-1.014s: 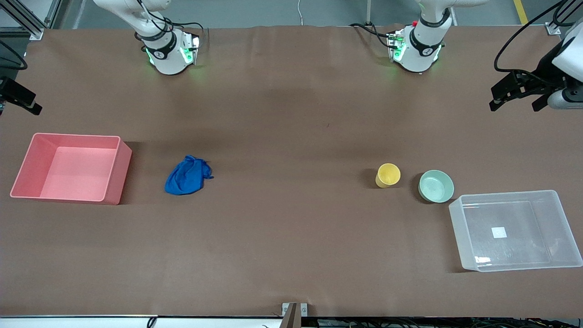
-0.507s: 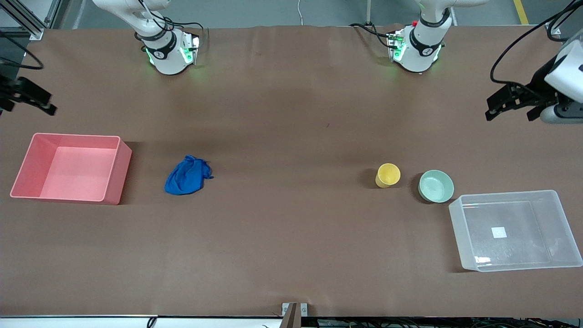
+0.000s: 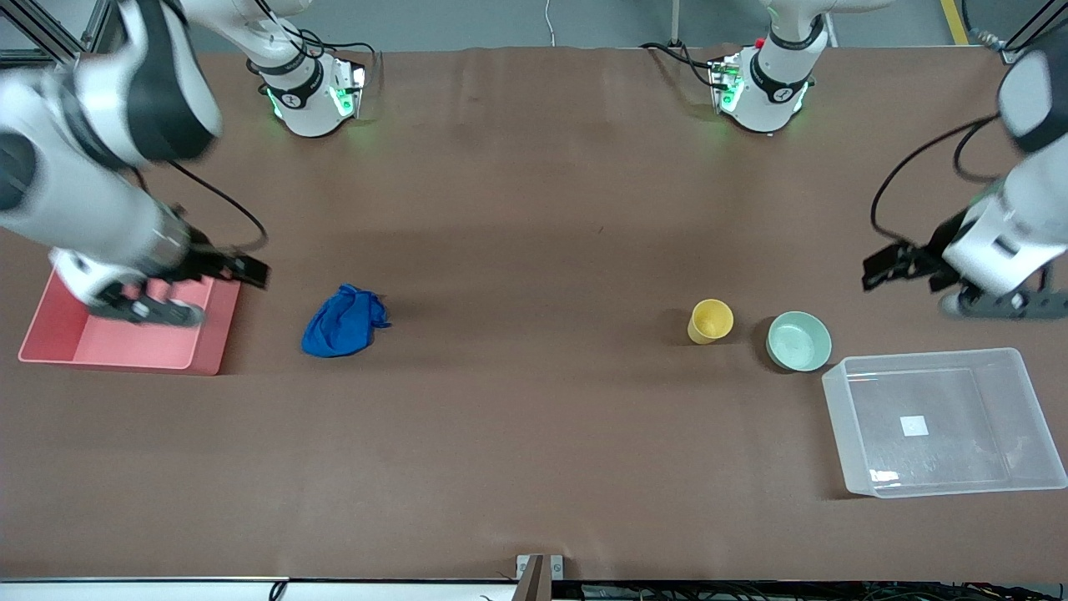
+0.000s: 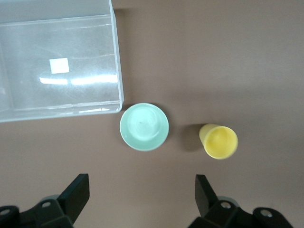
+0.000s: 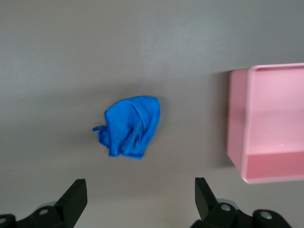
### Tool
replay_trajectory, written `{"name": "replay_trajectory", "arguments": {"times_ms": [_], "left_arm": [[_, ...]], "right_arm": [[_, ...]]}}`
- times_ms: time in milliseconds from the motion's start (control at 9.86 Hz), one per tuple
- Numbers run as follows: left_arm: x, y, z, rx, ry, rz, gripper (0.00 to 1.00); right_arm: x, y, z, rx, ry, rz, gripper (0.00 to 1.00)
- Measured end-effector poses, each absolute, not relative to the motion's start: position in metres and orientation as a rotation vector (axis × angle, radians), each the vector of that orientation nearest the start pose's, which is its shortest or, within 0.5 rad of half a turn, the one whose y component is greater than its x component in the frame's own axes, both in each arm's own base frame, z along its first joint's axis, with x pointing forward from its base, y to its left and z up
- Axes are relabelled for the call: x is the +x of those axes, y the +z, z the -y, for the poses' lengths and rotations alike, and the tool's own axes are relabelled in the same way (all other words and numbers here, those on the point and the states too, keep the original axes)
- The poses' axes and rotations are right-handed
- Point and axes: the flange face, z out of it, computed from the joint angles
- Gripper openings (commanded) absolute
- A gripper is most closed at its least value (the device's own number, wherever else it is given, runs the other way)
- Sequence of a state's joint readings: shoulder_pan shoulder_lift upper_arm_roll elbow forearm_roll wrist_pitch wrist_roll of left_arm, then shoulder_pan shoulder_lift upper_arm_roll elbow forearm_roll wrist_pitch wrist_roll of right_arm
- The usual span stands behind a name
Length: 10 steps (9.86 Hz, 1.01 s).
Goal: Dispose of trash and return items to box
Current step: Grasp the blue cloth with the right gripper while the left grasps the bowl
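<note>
While nothing is yet put away, the clear rectangular box (image 3: 943, 421) is sitting empty at the left arm's end of the table, the mint bowl (image 3: 799, 340) just beside it, the yellow cup (image 3: 711, 321) next along. The crumpled blue trash (image 3: 344, 321) is lying well apart from the box, near the pink bin (image 3: 50, 334). The left gripper (image 4: 142, 199) and right gripper (image 5: 137, 199) are hovering wide open, holding nothing.

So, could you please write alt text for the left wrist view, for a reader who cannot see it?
The open left gripper hangs over bare brown table, looking down on a mint-green bowl and a yellow cup standing apart beside each other. A clear plastic box with a white sticker sits beside the bowl, nothing else visible inside.
</note>
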<state>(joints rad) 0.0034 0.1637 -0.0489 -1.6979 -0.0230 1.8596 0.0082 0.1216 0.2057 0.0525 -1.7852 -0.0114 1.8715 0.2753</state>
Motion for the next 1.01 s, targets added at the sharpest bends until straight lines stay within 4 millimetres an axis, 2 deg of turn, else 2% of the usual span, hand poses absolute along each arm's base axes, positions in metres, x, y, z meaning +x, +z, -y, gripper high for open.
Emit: {"name": "replay_trajectory", "arguments": {"times_ms": [101,203,304,406,609,710,812,913,1014], "left_arm": [[0.617,0.456,0.011,-3.171,0.01,-0.082,0.98],[0.619,0.423,-0.002,-3.172,0.008,-0.077,0.98],[0.619,0.394,-0.007,-3.173,0.004,-0.067,0.98],[0.619,0.368,-0.009,-3.174,0.007,-0.061,0.98],[0.618,0.322,-0.019,-3.175,0.007,-0.032,0.98],[0.615,0.299,-0.023,-3.175,-0.002,-0.018,0.98],[0.611,0.277,-0.024,-3.175,-0.004,-0.014,0.98],[0.607,0.26,-0.024,-3.176,-0.002,-0.012,0.98],[0.602,0.246,-0.024,-3.176,-0.005,-0.01,0.98]], "right_arm": [[0.594,0.374,-0.107,-3.155,0.161,-0.151,1.0],[0.588,0.329,-0.108,-3.154,0.166,-0.155,1.0],[0.581,0.293,-0.108,-3.157,0.19,-0.166,1.0],[0.576,0.264,-0.113,-3.164,0.206,-0.176,1.0],[0.568,0.221,-0.125,-3.173,0.166,-0.182,1.0],[0.561,0.202,-0.126,-3.165,0.13,-0.181,0.82],[0.553,0.187,-0.123,-3.161,0.111,-0.182,0.35],[0.549,0.181,-0.12,-3.162,0.11,-0.184,0.08],[0.549,0.182,-0.119,-3.162,0.107,-0.189,0.04]]}}
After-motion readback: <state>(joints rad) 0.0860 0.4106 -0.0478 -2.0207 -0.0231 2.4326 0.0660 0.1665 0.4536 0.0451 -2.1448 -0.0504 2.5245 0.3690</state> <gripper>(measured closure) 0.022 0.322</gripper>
